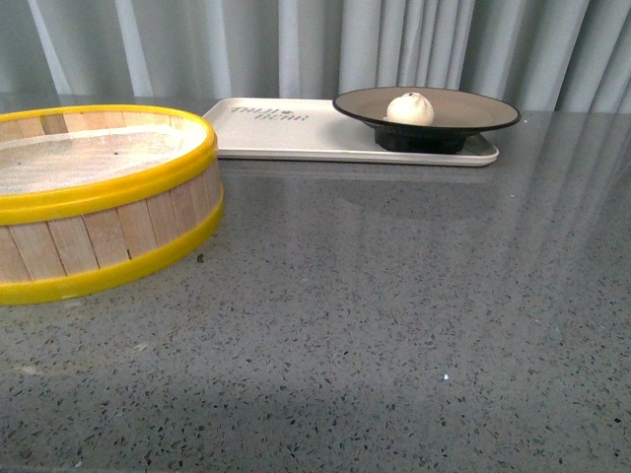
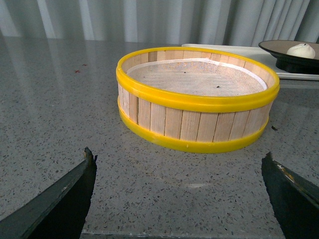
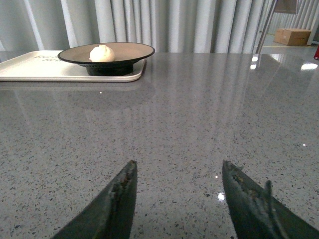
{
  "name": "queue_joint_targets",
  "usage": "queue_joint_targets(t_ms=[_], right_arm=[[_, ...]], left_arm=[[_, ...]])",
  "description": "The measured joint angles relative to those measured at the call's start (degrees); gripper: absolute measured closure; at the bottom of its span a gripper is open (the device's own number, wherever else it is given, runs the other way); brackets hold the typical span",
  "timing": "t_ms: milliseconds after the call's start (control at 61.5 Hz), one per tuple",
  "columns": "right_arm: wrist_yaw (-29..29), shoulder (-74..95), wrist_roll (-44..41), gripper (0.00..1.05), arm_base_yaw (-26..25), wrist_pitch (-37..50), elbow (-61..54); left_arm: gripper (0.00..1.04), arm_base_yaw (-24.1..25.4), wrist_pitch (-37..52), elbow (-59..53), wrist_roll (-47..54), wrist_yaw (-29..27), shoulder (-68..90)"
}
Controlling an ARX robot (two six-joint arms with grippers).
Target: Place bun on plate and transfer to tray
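The white bun (image 1: 410, 108) sits in the tan plate with a black rim (image 1: 483, 116). The plate stands on the right end of the cream tray (image 1: 286, 133) at the back of the table. Bun (image 3: 101, 53), plate (image 3: 129, 52) and tray (image 3: 30, 67) also show far off in the right wrist view, and bun (image 2: 301, 50) and plate (image 2: 279, 49) at the edge of the left wrist view. My left gripper (image 2: 179, 162) is open and empty above the table, short of the steamer. My right gripper (image 3: 179, 169) is open and empty over bare table. Neither arm shows in the front view.
A round wooden steamer basket with yellow rims (image 1: 99, 202) stands at the left, empty, also in the left wrist view (image 2: 197, 97). The grey speckled table (image 1: 394, 315) stretches to pale curtains (image 1: 296, 44) behind. A cardboard box (image 3: 294, 36) lies far beyond the table.
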Motion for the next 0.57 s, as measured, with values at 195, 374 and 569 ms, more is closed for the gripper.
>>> queue_joint_targets(t_ms=[195, 374, 569], right_arm=[[0.0, 0.0, 0.0, 0.19, 0.0, 0.0, 0.0], [0.0, 0.0, 0.02, 0.09, 0.0, 0.0, 0.0], [0.0, 0.0, 0.02, 0.08, 0.0, 0.0, 0.0]], left_arm=[[0.07, 0.0, 0.0, 0.0, 0.0, 0.0, 0.0], [0.07, 0.0, 0.0, 0.0, 0.0, 0.0, 0.0], [0.07, 0.0, 0.0, 0.0, 0.0, 0.0, 0.0]])
